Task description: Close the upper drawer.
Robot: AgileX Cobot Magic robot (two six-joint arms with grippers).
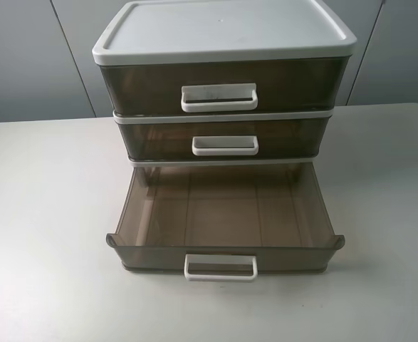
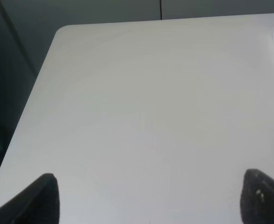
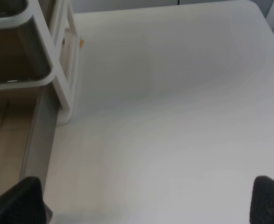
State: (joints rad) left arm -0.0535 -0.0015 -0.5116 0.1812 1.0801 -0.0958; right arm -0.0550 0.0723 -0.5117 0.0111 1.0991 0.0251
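Two grippers showed only as dark fingertips at the edges of their wrist views, neither visible from the high camera: the left gripper (image 2: 148,198) had its black fingers (image 2: 38,200) spread wide over bare tabletop, holding nothing, and the right gripper (image 3: 148,198) was likewise spread and empty, with its dark fingers (image 3: 22,200) just beside the side wall of the pulled-out bottom drawer. Outward from them lay the pale grey table (image 1: 45,214), and at twelve o'clock from its middle stood the three-tier smoky brown translucent plastic drawer cabinet with a white lid (image 1: 223,32). The upper drawer with its white loop handle (image 1: 219,97) sat directly under the lid and looked nearly flush, perhaps protruding slightly beyond the middle drawer (image 1: 225,144); how far it remained open could not be told for certain. The bottom drawer (image 1: 223,221) was drawn far out toward six o'clock, empty, its white handle (image 1: 221,267) nearest the robot. The chief risk, as I judged it, was confusion of targets: the wide-open bottom drawer invites a push that would leave the task undone. A high push on the light cabinet could also slide or tip it back toward twelve o'clock, and an arm descending toward the top front might catch the projecting bottom drawer.
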